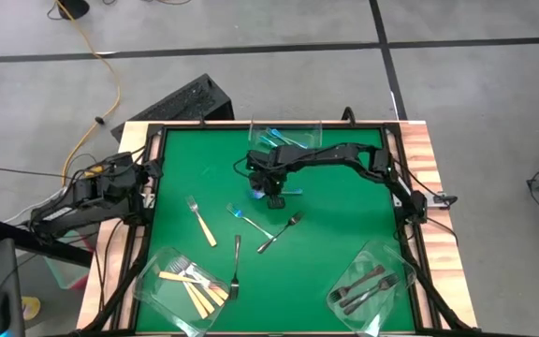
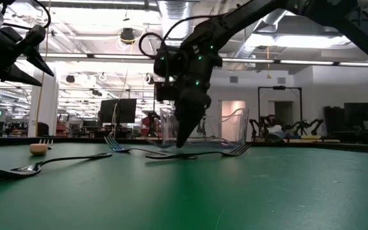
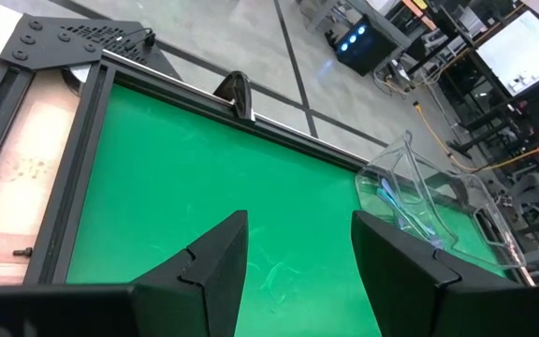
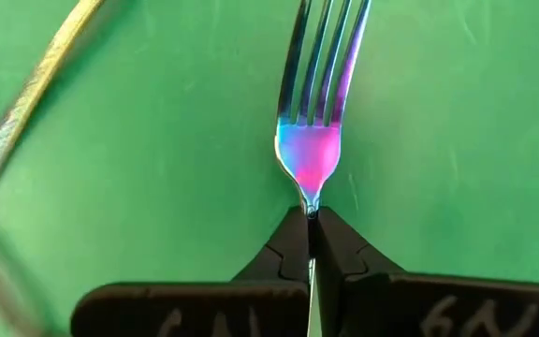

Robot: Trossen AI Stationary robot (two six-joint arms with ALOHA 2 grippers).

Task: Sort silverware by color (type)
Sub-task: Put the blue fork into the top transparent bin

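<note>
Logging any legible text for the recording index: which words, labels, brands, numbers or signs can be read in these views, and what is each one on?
None reads in full.
Right gripper: pale raised marks on its housing in the right wrist view, cut off by the picture's edge, unreadable.
Monitor in the room beyond the table: bright screen, content too blurred to read.
Fork in the right gripper, clear tubs, green table: no print visible.
</note>
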